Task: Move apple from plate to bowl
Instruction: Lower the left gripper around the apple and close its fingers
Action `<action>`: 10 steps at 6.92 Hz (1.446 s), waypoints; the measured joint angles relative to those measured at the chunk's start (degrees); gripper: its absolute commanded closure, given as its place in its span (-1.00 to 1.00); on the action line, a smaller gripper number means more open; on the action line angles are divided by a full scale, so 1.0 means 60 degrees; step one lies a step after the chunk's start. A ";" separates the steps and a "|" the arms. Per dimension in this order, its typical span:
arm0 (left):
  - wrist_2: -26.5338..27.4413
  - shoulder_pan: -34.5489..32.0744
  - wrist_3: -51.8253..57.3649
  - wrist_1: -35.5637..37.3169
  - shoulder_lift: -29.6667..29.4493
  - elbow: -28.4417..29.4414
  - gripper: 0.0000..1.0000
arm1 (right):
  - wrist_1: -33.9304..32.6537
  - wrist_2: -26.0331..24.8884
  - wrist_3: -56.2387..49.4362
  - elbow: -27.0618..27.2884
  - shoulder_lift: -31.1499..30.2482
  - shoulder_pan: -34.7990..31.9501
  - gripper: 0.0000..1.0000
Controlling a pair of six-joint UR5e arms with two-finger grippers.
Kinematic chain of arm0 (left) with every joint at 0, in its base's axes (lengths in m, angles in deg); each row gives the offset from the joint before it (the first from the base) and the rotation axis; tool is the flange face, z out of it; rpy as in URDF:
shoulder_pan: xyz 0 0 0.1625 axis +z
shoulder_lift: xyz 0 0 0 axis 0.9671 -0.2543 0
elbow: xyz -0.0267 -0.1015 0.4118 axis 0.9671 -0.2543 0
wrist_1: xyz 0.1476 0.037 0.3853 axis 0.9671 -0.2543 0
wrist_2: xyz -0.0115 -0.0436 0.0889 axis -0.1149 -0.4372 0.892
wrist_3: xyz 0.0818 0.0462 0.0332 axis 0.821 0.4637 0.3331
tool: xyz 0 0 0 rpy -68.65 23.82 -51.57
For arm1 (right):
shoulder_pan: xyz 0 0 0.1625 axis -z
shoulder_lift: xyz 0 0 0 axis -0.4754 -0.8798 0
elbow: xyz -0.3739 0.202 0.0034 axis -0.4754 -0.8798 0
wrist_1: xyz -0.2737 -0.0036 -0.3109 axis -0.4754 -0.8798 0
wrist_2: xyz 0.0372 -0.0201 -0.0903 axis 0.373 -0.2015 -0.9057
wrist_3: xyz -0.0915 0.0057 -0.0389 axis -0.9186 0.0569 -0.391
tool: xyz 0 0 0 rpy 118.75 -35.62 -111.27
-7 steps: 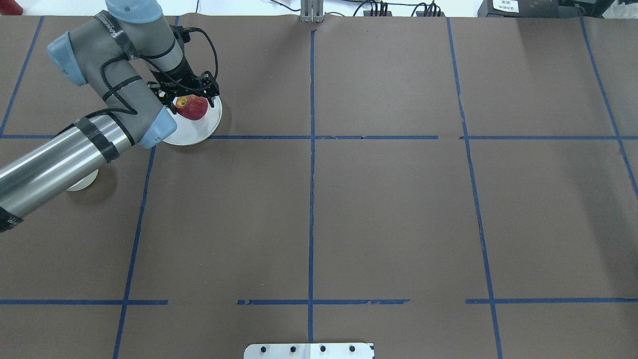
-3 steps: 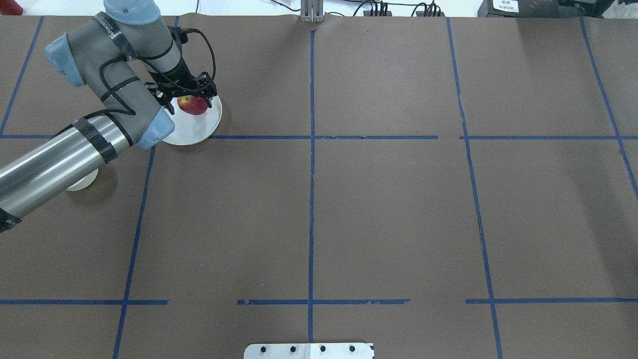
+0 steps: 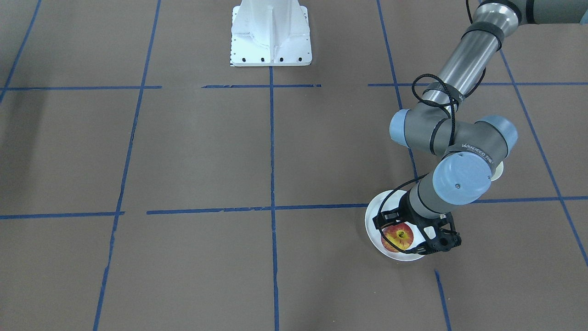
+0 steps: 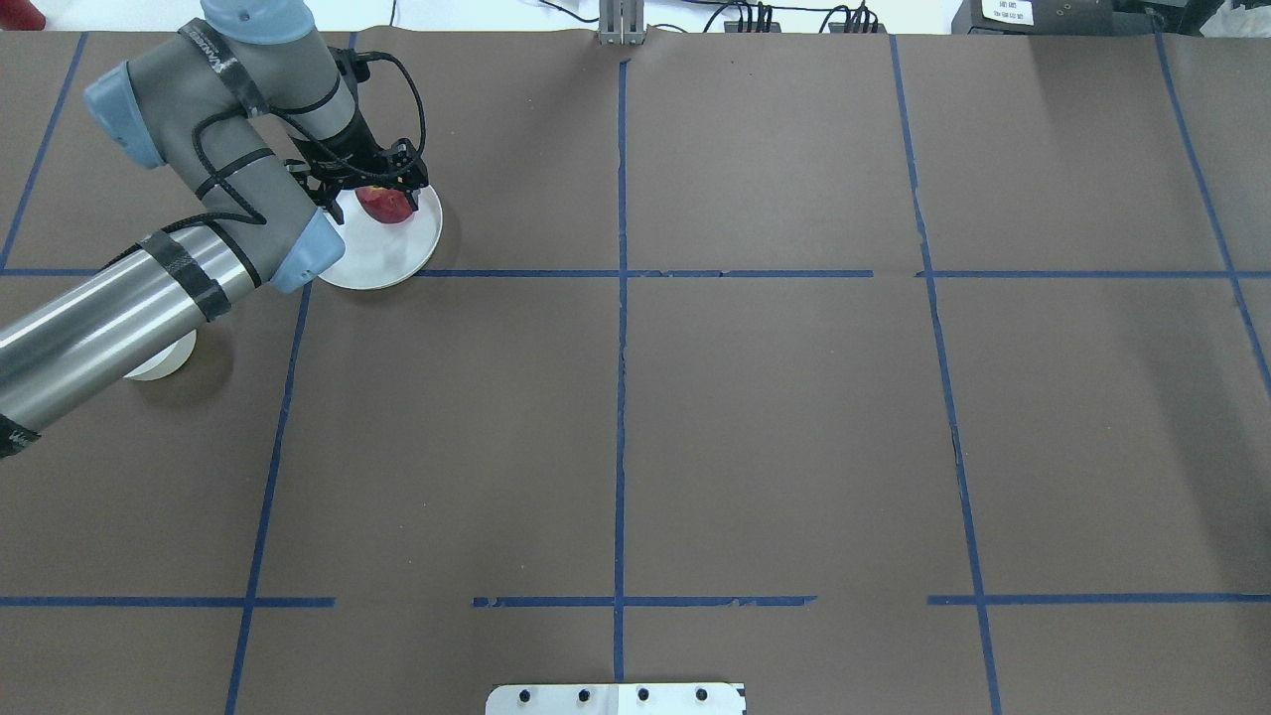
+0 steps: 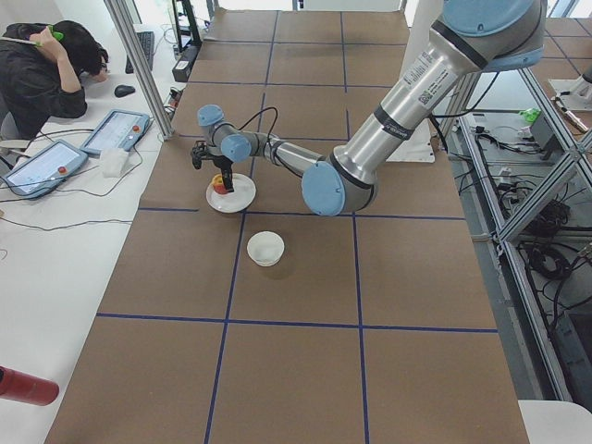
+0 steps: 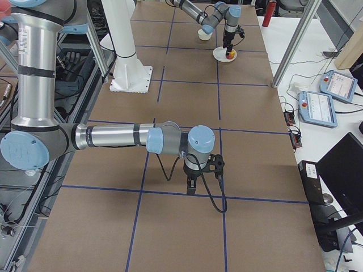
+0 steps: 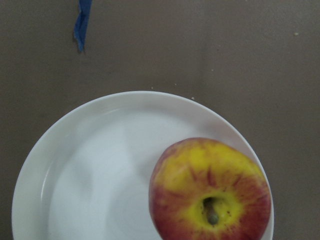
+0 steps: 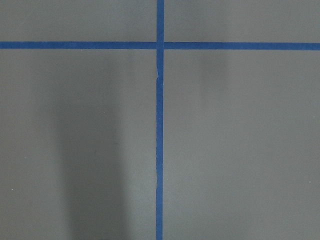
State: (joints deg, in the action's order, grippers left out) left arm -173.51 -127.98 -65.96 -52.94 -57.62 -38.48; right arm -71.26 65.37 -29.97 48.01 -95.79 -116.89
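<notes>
The red and yellow apple (image 4: 389, 204) lies on the white plate (image 4: 382, 256), at its far edge. In the left wrist view the apple (image 7: 210, 192) sits at the plate's (image 7: 85, 170) lower right, stem dimple up. My left gripper (image 3: 413, 233) is open, its fingers either side of the apple (image 3: 398, 236), just above the plate (image 3: 373, 215). The small off-white bowl (image 5: 265, 248) stands apart from the plate, toward the robot; in the overhead view the bowl (image 4: 167, 359) is mostly hidden under my left arm. My right gripper (image 6: 201, 173) hangs over bare table; it is open.
Blue tape lines (image 4: 621, 298) grid the brown table. The robot's white base mount (image 3: 271, 41) stands at the table's middle near edge. An operator (image 5: 42, 65) and tablets (image 5: 116, 129) are at a side desk beyond the plate.
My left gripper has stayed nearly still over the apple. The apple has shifted a little away from the robot; the plate and bowl have stayed put.
</notes>
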 measured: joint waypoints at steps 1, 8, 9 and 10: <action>-0.0007 -0.0009 -0.0001 -0.0028 -0.0002 0.0010 -1.00 | 0.0000 0.0000 0.0000 0.0000 0.0000 0.0000 -1.00; 0.0122 -0.0078 -0.0394 -0.1738 -0.0378 0.1344 -1.00 | 0.0000 0.0000 0.0000 0.0000 0.0000 -0.0001 -1.00; 0.0189 -0.0119 -0.0470 -0.1981 -0.0499 0.1630 -0.99 | 0.0000 0.0000 0.0000 0.0000 0.0000 0.0000 -1.00; 0.0323 -0.0148 -0.0498 -0.2115 -0.0560 0.1777 -0.21 | 0.0000 0.0000 0.0000 0.0000 0.0000 0.0000 -1.00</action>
State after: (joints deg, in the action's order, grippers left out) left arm -171.57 -128.87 -68.95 -65.63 -60.99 -27.82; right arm -71.26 65.37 -29.97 48.01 -95.79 -116.89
